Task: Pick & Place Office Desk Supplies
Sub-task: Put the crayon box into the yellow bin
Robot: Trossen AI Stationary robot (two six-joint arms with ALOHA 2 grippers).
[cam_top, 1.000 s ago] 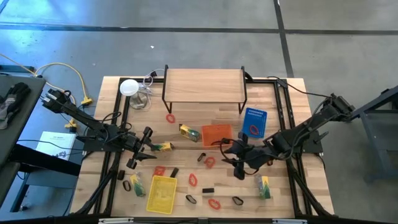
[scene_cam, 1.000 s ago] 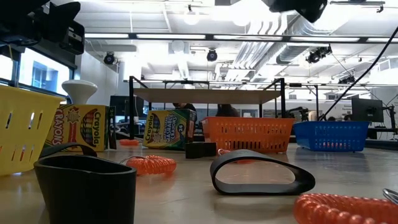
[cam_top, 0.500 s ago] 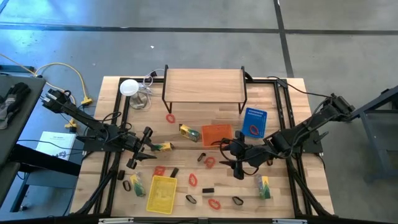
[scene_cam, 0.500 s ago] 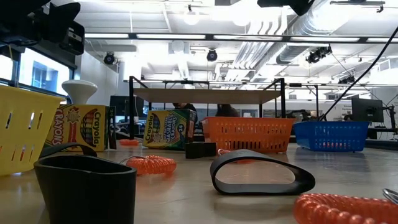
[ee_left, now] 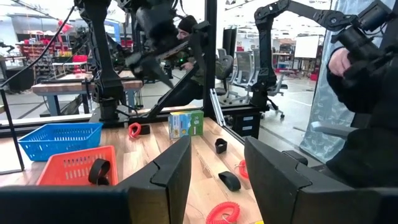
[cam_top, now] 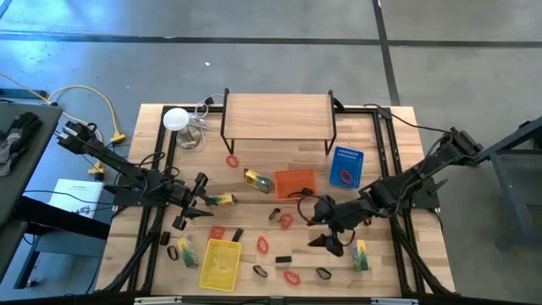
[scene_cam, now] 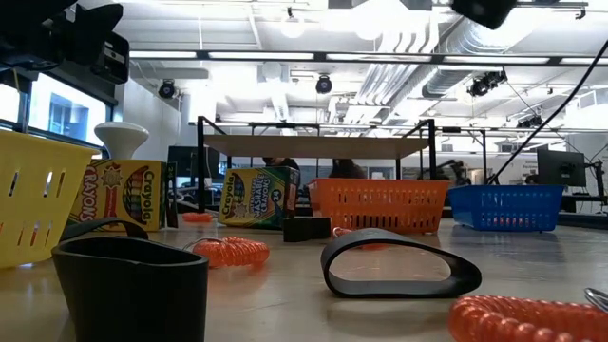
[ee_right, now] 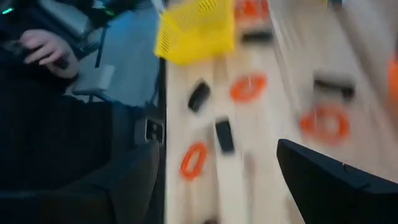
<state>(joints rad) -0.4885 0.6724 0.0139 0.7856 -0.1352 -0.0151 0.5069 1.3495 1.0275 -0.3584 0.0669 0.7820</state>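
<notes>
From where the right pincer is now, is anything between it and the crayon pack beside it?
Nothing visible. From above, the right pincer hangs open over bare wood, and the crayon pack lies just beside it toward the table's right edge.

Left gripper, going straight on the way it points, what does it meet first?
Probably the yellow-green pack just beyond the left gripper and its open jaws; its height is unclear, so it might pass over.

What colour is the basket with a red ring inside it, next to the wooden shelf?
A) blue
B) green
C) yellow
A: the high view shows a red ring lying inside the blue basket, just right of the wooden shelf; the yellow basket sits near the front of the table.
</notes>
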